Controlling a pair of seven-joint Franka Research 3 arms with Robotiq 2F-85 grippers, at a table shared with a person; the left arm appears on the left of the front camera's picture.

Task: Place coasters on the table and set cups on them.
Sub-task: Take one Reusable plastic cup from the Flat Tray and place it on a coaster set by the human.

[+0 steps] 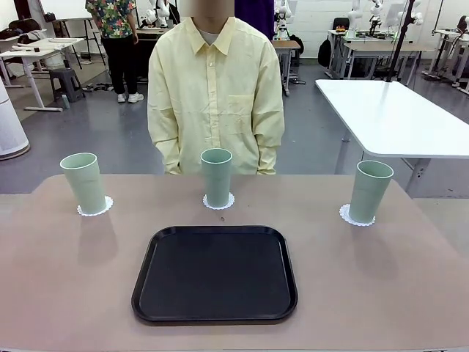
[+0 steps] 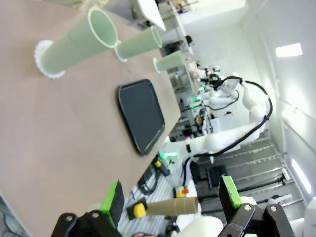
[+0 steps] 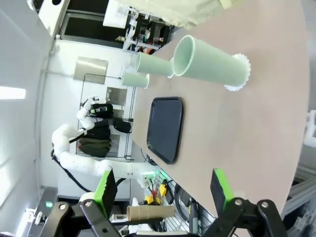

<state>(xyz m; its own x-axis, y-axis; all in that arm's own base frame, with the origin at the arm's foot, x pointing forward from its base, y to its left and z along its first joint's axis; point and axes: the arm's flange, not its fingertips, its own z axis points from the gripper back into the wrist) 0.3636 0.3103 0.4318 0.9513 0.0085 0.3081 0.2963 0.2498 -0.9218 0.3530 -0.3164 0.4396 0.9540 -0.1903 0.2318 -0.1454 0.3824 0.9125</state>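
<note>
Three pale green cups stand upright on the beige table (image 1: 66, 286), each on a white lacy coaster: left cup (image 1: 83, 183) on its coaster (image 1: 105, 207), middle cup (image 1: 217, 176) on its coaster (image 1: 218, 204), right cup (image 1: 370, 191) on its coaster (image 1: 346, 215). My left gripper (image 2: 173, 197) is open off the table's edge, well away from the nearest cup (image 2: 79, 44) and its coaster (image 2: 45, 61). My right gripper (image 3: 163, 190) is open too, clear of the table's other end, with the nearest cup (image 3: 212, 64) and its coaster (image 3: 240, 74) far ahead. Neither holds anything.
A black tray (image 1: 215, 273) lies bare at the table's front middle, also seen as the tray (image 2: 141, 116) and the tray (image 3: 166, 128). A person in a pale yellow shirt (image 1: 215, 95) stands at the far edge. A white-topped table (image 1: 396, 117) stands back right.
</note>
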